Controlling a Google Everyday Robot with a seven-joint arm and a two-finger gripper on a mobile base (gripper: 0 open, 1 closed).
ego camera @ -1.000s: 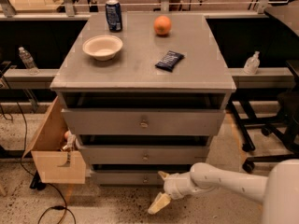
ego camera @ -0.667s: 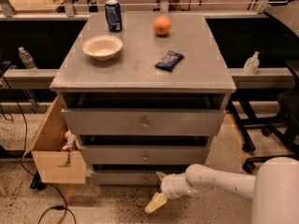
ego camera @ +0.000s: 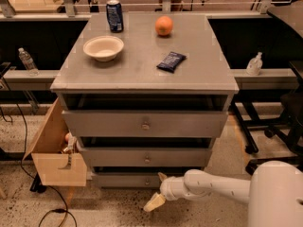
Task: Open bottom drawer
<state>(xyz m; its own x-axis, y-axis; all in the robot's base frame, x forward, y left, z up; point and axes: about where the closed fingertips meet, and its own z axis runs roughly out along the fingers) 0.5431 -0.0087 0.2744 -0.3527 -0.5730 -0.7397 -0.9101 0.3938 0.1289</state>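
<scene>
The bottom drawer (ego camera: pixel 120 179) is the lowest, slimmest grey front of the grey cabinet (ego camera: pixel 142 74), just above the floor. Its knob is visible beside the upper finger. My gripper (ego camera: pixel 158 189) sits low in front of the drawer's middle, at the end of the white arm (ego camera: pixel 213 189) that reaches in from the right. It is open: one tan fingertip (ego camera: pixel 162 176) lies against the drawer front and the other (ego camera: pixel 153 203) points down toward the floor. Nothing is held between them.
Two taller drawers (ego camera: pixel 144 124) sit above, slightly pulled out. On the top stand a white bowl (ego camera: pixel 103 48), a soda can (ego camera: pixel 114 15), an orange (ego camera: pixel 164 26) and a dark snack bag (ego camera: pixel 171 61). A tan cardboard box (ego camera: pixel 54 155) leans at the cabinet's left. Chair legs (ego camera: pixel 265 136) stand at the right.
The gripper and arm have crept a little to the left, closer to the bottom drawer's centre. The drawers and the items on top have not moved.
</scene>
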